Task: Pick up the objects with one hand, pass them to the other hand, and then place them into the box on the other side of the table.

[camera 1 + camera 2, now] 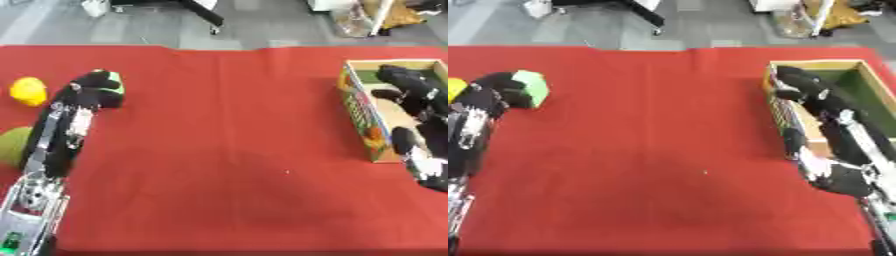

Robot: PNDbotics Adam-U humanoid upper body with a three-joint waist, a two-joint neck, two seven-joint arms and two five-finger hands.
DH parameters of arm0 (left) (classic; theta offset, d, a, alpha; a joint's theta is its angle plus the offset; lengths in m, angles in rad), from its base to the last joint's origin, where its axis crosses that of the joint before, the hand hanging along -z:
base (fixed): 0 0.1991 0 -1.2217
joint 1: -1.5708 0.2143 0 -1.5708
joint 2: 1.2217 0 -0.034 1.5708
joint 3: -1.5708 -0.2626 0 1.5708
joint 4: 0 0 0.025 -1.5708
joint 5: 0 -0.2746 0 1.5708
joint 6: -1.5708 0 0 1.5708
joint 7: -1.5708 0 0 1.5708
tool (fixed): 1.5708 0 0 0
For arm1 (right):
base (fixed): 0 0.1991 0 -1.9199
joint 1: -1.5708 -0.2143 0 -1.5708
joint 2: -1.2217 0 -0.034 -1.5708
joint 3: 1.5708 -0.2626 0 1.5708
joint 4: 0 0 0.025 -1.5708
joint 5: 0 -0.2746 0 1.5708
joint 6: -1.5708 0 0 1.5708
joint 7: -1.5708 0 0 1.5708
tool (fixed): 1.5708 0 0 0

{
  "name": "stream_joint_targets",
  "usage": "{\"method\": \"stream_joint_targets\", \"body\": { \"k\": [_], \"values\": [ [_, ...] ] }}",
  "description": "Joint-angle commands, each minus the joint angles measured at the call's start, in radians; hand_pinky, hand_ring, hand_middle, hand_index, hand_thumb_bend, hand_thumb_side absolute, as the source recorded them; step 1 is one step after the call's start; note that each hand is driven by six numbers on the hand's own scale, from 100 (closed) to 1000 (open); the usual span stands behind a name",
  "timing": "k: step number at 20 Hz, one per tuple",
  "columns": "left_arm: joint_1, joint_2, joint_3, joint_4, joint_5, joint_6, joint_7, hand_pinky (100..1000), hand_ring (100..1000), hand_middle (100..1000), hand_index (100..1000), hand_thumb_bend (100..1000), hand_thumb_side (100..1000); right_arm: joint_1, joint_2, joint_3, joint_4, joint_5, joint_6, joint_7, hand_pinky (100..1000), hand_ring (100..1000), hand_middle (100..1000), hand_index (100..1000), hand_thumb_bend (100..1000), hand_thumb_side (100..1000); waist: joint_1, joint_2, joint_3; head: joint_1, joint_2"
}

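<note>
Red cloth is seen covering the table (pixel 227 150) from edge to edge, with grey floor and furniture legs visible beyond its far side. At the left of the table, the robot's left hand (pixel 496 92) is shown with its fingers curled round a light green block (pixel 532 86), which is held against the palm just above the cloth. A yellow object (pixel 28 91) is seen lying just beside that hand, nearer the table's left edge, and an olive-green rounded shape (pixel 12 145) is partly cut off by the frame below it; what it is cannot be made out. At the right of the table, an open cardboard box (pixel 785 117) with printed sides is pictured standing on the cloth. The right hand (pixel 798 85) is shown above the box at its far end, the forearm running back over the box's near rim. Its fingers appear to be loosely bent with nothing between them, though they are blurred against the dark interior.
</note>
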Motion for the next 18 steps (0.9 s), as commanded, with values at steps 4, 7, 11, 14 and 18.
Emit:
{"method": "stream_joint_targets", "body": {
  "k": [4,7,11,14,18],
  "values": [
    [-0.004,-0.003,-0.003,0.0,0.0,-0.003,-0.002,696,655,678,839,100,765,-0.008,-0.007,-0.005,-0.021,-0.01,0.005,0.004,885,991,960,934,100,466,-0.013,-0.022,-0.006,-0.001,-0.004],
    [-0.004,-0.003,-0.005,0.001,-0.003,-0.005,-0.003,696,655,677,839,100,762,-0.007,-0.004,-0.006,-0.021,-0.009,0.008,0.006,885,990,959,934,100,465,-0.013,-0.022,-0.002,0.001,-0.004],
    [-0.003,0.017,0.012,-0.003,-0.031,-0.004,-0.002,698,654,677,832,100,728,-0.011,-0.008,-0.002,-0.021,-0.012,0.008,0.009,885,990,959,934,100,466,-0.009,-0.024,-0.01,0.001,-0.005],
    [-0.02,0.158,0.047,-0.045,-0.165,0.017,-0.048,726,678,709,864,100,604,-0.004,-0.011,-0.002,-0.021,-0.009,0.01,0.014,887,993,960,933,100,458,-0.006,-0.027,-0.013,-0.003,0.001],
    [-0.012,0.433,0.112,-0.108,-0.402,0.079,-0.164,780,727,750,889,100,346,0.003,-0.019,-0.002,-0.021,-0.002,0.012,0.016,887,993,961,933,100,461,0.005,-0.033,-0.009,0.004,0.006]
  ]
}}
